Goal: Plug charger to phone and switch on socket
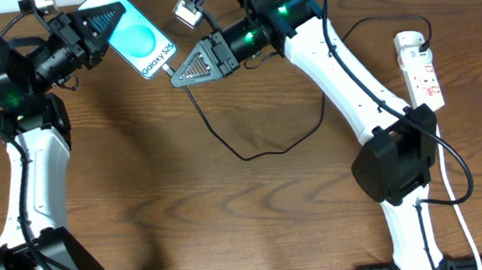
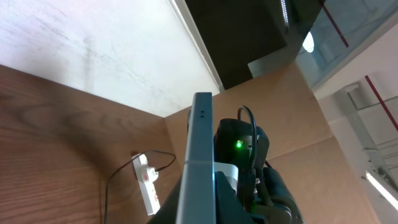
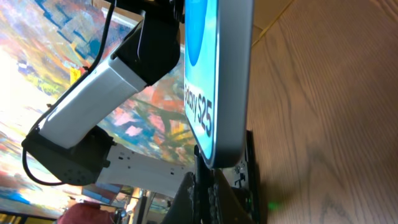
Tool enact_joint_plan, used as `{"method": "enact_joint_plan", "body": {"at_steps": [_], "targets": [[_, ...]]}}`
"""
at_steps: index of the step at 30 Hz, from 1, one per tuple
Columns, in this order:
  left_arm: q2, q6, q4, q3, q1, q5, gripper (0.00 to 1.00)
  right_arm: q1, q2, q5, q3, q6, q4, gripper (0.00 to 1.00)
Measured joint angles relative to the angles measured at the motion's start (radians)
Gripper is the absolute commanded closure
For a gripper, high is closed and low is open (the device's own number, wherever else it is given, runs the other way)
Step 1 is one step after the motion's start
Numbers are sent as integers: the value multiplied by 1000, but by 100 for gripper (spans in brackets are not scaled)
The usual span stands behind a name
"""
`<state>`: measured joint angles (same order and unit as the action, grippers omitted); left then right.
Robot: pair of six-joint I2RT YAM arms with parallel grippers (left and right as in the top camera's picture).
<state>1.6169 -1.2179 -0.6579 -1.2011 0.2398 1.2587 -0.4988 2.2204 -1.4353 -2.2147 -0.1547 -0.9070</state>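
Note:
The phone (image 1: 139,39) hangs above the table at the back, teal screen up, its "Galaxy S25" end pointing right. My left gripper (image 1: 108,24) is shut on its far end. In the left wrist view the phone (image 2: 199,162) shows edge-on between my fingers (image 2: 227,198). My right gripper (image 1: 174,74) is shut on the charger's plug tip, pressed against the phone's lower end (image 3: 217,81). The plug (image 3: 201,167) is mostly hidden by the jaws. The charger cable (image 1: 244,156) loops over the table toward the socket (image 1: 422,67), a white strip at the right edge.
The right arm's white links (image 1: 344,76) cross the table between the phone and the socket. The socket (image 2: 148,186) also shows in the left wrist view, with a brown cardboard wall (image 2: 298,124) behind it. Thick black robot cables (image 1: 453,173) run near the socket.

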Motion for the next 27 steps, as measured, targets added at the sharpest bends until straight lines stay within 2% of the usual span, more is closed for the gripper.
{"method": "enact_joint_plan", "body": {"at_steps": [22,24,27], "targets": [[0,14,-1,-1,-1,22,93,0,0,17,1,-22,21,99],[0,14,-1,-1,-1,21,93,0,0,18,1,-22,21,96],[0,16,0,-1,-3,33,93,0,0,21,1,-25,32,85]]}}
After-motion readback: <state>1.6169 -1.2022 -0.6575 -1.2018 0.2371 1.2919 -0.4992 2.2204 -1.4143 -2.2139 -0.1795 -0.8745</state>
